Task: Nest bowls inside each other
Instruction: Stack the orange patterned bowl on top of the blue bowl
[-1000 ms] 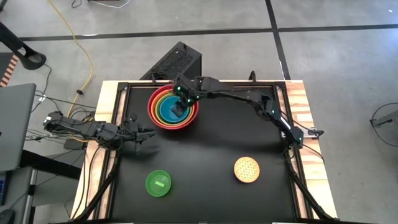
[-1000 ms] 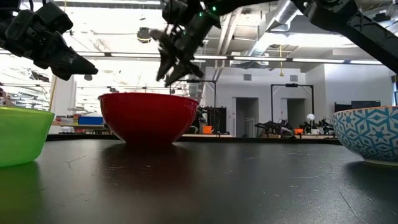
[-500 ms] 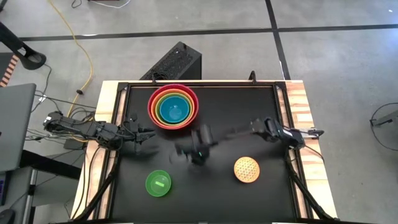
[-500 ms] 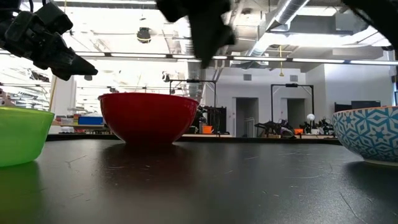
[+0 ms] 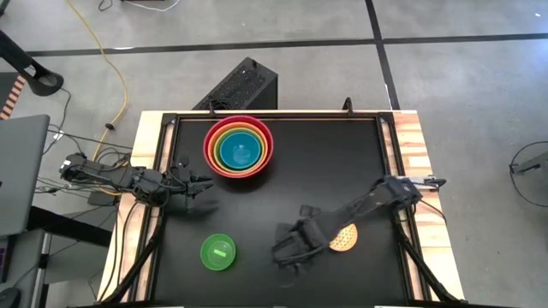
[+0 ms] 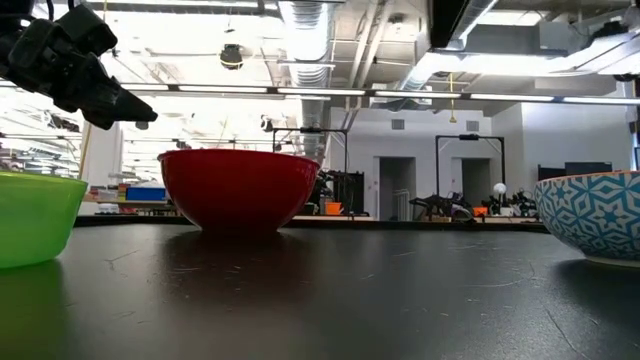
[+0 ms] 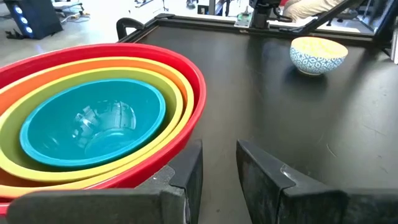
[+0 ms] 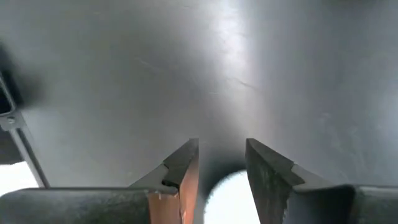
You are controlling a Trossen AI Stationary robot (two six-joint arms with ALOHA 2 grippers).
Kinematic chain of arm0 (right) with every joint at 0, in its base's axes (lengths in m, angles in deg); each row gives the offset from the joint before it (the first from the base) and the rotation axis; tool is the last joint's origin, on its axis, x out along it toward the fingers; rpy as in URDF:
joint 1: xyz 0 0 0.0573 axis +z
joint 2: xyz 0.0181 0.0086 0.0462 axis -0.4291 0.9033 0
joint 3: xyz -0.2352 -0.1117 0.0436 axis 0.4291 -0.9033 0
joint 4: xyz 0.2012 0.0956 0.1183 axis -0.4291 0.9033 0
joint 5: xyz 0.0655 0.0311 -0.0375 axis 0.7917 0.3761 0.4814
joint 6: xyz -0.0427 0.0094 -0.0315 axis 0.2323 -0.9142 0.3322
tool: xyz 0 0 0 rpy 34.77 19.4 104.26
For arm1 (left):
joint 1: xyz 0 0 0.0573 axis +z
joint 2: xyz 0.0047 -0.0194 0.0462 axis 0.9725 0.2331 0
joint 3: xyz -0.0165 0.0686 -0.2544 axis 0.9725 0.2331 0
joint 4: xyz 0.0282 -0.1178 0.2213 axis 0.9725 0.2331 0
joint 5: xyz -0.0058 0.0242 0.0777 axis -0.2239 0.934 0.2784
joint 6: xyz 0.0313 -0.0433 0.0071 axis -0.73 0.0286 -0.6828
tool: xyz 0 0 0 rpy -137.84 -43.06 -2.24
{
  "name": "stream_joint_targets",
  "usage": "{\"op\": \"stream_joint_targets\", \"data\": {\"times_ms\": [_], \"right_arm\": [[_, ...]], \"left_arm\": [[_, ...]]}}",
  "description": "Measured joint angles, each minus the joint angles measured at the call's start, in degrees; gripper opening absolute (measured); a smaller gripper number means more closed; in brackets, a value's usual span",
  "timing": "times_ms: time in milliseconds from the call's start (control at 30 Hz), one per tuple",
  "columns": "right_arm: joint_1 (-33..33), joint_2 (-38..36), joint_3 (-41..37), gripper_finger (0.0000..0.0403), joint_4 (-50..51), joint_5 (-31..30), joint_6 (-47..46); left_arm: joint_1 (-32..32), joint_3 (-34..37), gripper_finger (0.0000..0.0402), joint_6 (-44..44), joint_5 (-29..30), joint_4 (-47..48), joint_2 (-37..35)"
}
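Four bowls sit nested at the table's far left: red (image 5: pixel 211 154) outermost, then orange, olive-green and blue (image 5: pixel 239 151) innermost, also in the left wrist view (image 7: pixel 93 121). The smallest green bowl (image 5: pixel 217 252) stands alone near the front left. The small dotted yellow bowl (image 5: pixel 344 239) stands at the front right, partly under my right arm. My right gripper (image 5: pixel 287 249) hangs open over bare table between these two bowls, its fingers pointing down (image 8: pixel 222 149). My left gripper (image 5: pixel 195 186) waits open at the left edge, just near of the stack (image 7: pixel 217 163).
The black tabletop (image 5: pixel 325 162) has a raised frame along its edges. A dark box (image 5: pixel 240 85) stands on the floor beyond the far edge. Bare table lies between the stack and the two loose bowls.
My right gripper has left the blue bowl in the stack and swung fast across the table toward the near edge, turning as it went. It now hangs between the green bowl and the yellow bowl. The bowls have kept their places.
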Motion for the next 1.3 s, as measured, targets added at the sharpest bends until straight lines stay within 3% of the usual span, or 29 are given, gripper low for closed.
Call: {"op": "stream_joint_targets", "data": {"times_ms": [233, 433, 633, 833, 1300], "right_arm": [[3.03, -19.04, -23.79, 0.0146, -1.45, -3.86, -17.36], [4.0, -35.2, -47.8, 0.0146, -15.05, -3.28, -29.98], [2.25, -44.66, -65.42, 0.0146, -24.83, 1.45, -36.36], [0.04, -47.82, -74.37, 0.0146, -31.23, 5.13, -35.57], [-0.24, -48.52, -81.45, 0.0146, -40.05, 9.2, -33.79]], "left_arm": [[0.02, -0.02, 0.0087, 0.07, 0.15, -0.04, 0.0], [0.01, -0.02, 0.0087, 0.13, 0.79, -0.08, 0.0], [0.0, -0.02, 0.0087, 0.63, 1.36, -0.04, 0.0], [0.02, -0.02, 0.0087, 0.79, 1.49, -0.02, 0.0], [0.02, -0.01, 0.0087, 0.85, 1.46, 0.02, 0.0]]}}
